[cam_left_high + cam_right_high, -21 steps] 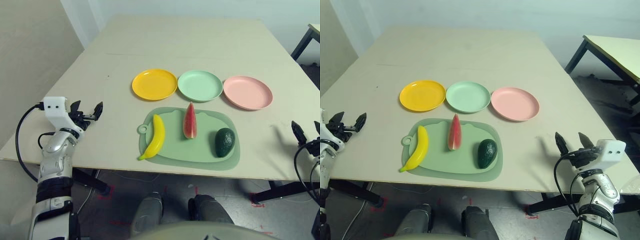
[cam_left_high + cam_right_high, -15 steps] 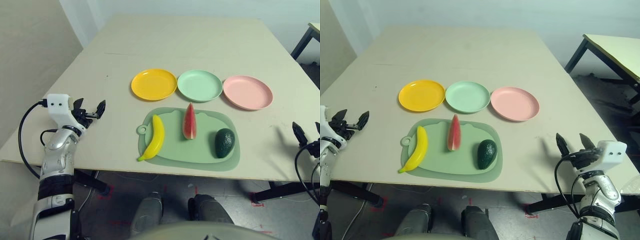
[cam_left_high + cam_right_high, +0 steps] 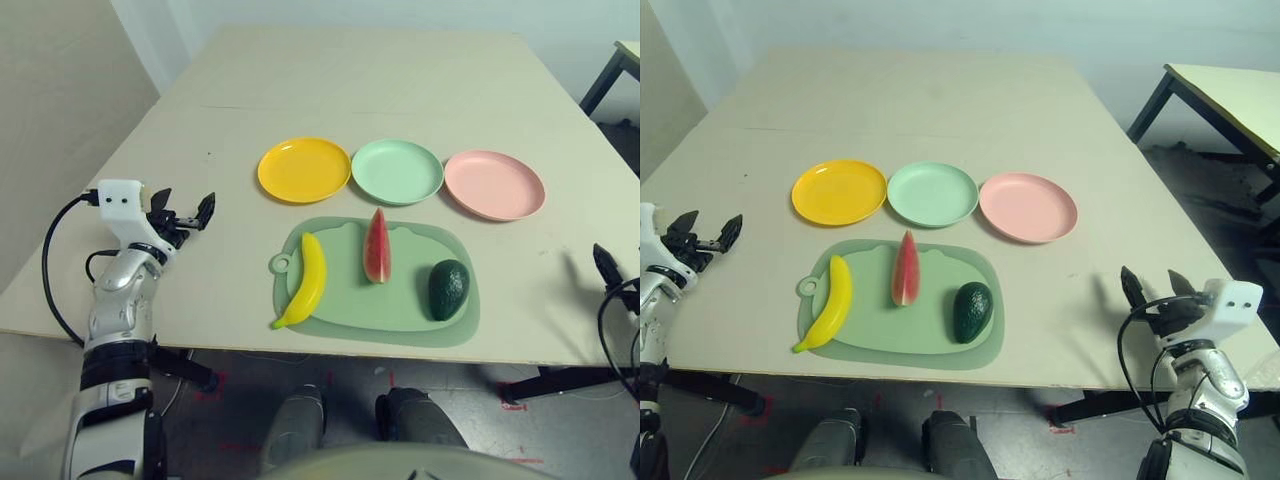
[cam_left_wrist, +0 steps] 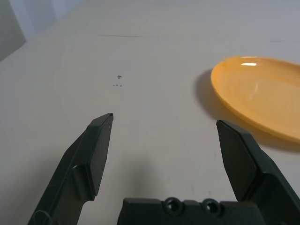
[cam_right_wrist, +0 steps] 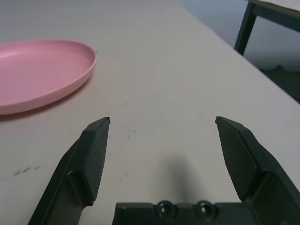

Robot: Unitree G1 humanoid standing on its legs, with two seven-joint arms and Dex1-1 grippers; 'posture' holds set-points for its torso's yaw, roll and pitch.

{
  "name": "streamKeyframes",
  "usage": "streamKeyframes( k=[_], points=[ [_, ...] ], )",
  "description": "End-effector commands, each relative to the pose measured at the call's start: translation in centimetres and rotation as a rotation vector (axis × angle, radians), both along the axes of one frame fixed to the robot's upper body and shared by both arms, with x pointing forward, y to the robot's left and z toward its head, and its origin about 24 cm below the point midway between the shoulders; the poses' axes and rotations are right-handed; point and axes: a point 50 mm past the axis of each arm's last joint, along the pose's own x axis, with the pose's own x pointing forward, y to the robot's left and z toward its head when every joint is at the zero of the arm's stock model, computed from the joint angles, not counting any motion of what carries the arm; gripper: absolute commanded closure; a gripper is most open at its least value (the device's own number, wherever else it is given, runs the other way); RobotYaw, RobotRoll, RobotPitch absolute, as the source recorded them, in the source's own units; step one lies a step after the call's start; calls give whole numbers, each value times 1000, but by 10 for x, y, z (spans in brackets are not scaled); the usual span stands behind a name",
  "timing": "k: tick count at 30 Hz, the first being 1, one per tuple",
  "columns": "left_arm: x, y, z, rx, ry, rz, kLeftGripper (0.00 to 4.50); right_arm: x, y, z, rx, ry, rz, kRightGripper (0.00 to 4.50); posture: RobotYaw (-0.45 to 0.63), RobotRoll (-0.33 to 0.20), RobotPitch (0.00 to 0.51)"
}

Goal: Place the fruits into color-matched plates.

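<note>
Left gripper spread wide, empty, above left tabletop, right gripper likewise at right edge, banana, watermelon, avocado on green mat, plates beyond, bare.

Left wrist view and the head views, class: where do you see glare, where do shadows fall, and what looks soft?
Left wrist view: a bright glare spot sits on the yellow-orange plate by its far rim, a shadow hugs its near edge, and the left tool, open, looks slightly soft. Left eye view: the banana, watermelon wedge and avocado cast only faint shadows on the green mat.
</note>
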Motion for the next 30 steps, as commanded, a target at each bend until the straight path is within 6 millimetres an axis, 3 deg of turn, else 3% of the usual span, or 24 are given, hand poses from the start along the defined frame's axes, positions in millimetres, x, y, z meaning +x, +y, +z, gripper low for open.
streamKeyframes(
  k=[1, 2, 6, 11, 15, 20, 24, 26, 28, 30],
  points=[
    [3, -6, 4, 5, -12, -181, 7, -10, -15, 7, 43, -24, -78, 0, -14, 0, 41],
    [3, -7, 6, 5, -20, -223, 7, -11, -18, 9, 48, -20, -91, 0, -14, 0, 41],
    [-7, -26, 37, 11, -102, -680, 7, -2, -32, 29, 42, 48, -152, 0, -20, 0, 40],
    [-30, -39, 56, 191, 2, -1119, 7, 6, -40, 52, -18, 147, -117, 0, -12, 0, 42],
    [-41, -50, 56, 232, 73, -1288, 7, 12, -42, 65, -108, 206, -101, 0, -36, 0, 38],
    [-42, -70, 62, 160, 78, -1381, 7, 25, -33, 110, -341, 232, 96, 0, -53, 0, 42],
    [-37, -76, 61, 150, 74, -1389, 7, 39, -6, 172, -679, 253, 364, 0, -78, 0, 49],
    [-36, -76, 60, 147, 75, -1389, 7, 47, 12, 192, -809, 269, 461, 0, -92, 0, 49],
    [-35, -77, 59, 126, 73, -1388, 7, 62, 42, 217, -842, 193, 597, 0, -96, 0, 49],
    [-34, -77, 60, 112, 65, -1384, 7, 71, 76, 228, -888, 191, 769, 0, -90, 0, 50]
  ],
)
